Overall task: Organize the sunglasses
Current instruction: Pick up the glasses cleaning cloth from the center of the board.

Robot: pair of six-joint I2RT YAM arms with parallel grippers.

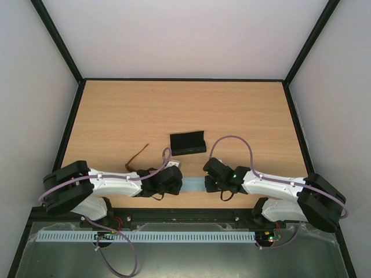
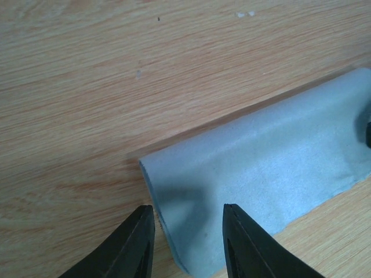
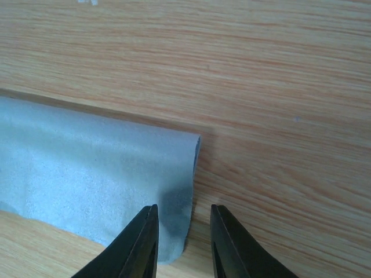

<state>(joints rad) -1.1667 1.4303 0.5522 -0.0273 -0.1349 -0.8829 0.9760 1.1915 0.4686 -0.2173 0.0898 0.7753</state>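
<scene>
The sunglasses [image 1: 138,157], brown and thin-framed, lie on the wood left of the black case [image 1: 188,142], which stands open. A folded light blue cloth [image 1: 193,184] lies flat near the front edge between both arms. My left gripper [image 1: 178,182] is low over the cloth's left end. In the left wrist view the gripper [image 2: 188,209] is open, its fingers [image 2: 139,243] astride the edge of the cloth [image 2: 266,156] without pinching it. My right gripper [image 1: 207,182] is at the right end. Seen from its wrist, it [image 3: 184,209] is open astride the folded edge of the cloth [image 3: 87,168].
The wooden table [image 1: 116,116] is walled by a black frame and white panels. A metal rail [image 1: 145,236] runs along the near edge by the arm bases. Purple cables [image 1: 235,139] loop above each arm.
</scene>
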